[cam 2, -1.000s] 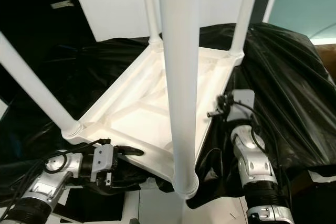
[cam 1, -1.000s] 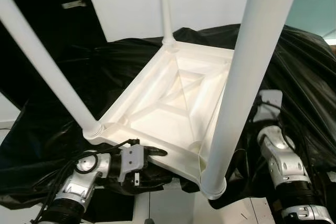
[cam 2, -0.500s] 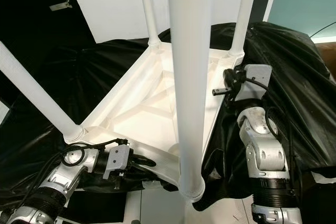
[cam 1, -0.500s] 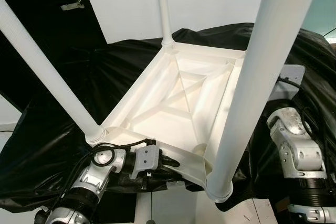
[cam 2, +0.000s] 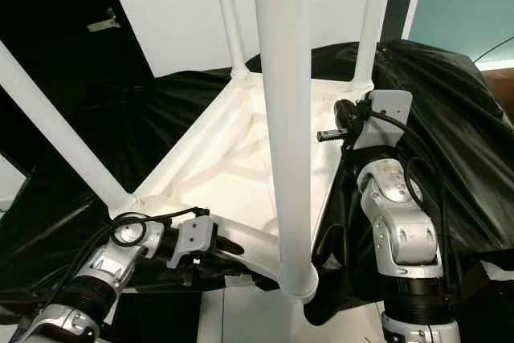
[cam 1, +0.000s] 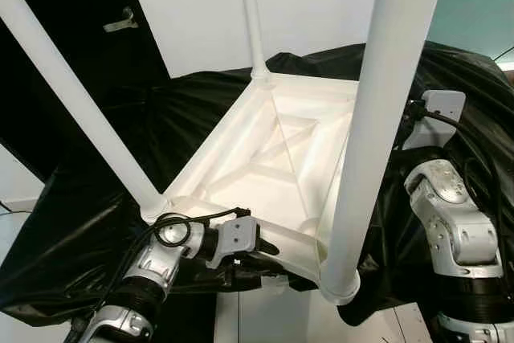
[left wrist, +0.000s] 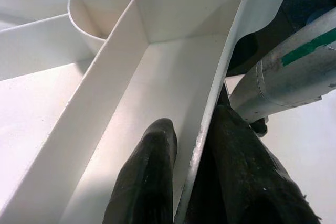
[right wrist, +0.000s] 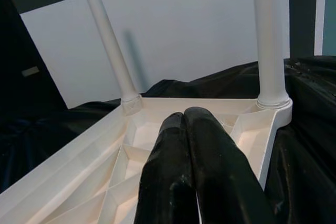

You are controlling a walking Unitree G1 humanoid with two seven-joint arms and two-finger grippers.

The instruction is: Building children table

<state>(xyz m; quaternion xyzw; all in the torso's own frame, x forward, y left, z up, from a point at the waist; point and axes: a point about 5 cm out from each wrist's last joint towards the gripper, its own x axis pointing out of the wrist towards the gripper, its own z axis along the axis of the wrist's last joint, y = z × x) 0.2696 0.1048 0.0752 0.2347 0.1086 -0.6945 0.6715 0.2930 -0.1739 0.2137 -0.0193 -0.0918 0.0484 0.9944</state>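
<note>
A: Left end effector [left wrist: 191, 182] clamped on children table [cam 1: 265, 158] rim, lower centre; right end effector [right wrist: 186, 166] fingers pressed shut, holding nothing.

B: Table's upside down on black sheet [cam 1: 88, 198], mid-frame. Prob light, stiff, slick plastic; grip rim near legs [cam 1: 381, 126].

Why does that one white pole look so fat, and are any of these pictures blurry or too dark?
Eye views: sharp; the nearest table leg bulges because it is close to the lens. Left wrist view: the fingers are soft, the white rim bright. Right wrist view: evenly lit, its fingers slightly blurred.
</note>
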